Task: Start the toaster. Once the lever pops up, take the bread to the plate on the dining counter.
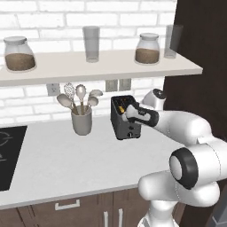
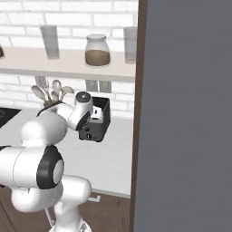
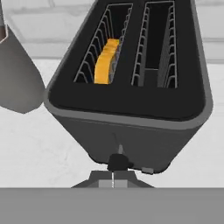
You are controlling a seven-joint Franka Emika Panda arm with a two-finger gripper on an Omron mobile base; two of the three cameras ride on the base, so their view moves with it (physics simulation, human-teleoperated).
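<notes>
The dark grey toaster [image 1: 123, 124] [image 2: 97, 127] [image 3: 131, 109] stands on the light grey worktop [image 1: 66, 164] near the brick wall. The bread [image 3: 107, 61] [image 1: 120, 106] sits deep in its left slot, with just the orange-yellow crust edge showing; the other slot is empty. My gripper [image 1: 129, 118] [image 2: 94, 118] [image 3: 113, 180] is shut, its tips together at the toaster's narrow front face, just below a small dark lever knob [image 3: 118, 162]. Nothing is between the fingers. The plate and the dining counter are out of view.
A grey utensil cup [image 1: 82, 120] [image 3: 15, 74] with spoons stands left of the toaster. Above is a shelf [image 1: 102, 66] with jars and glasses. A black cooktop [image 1: 9, 150] lies at far left. A tall dark cabinet side [image 2: 181, 113] rises to the right.
</notes>
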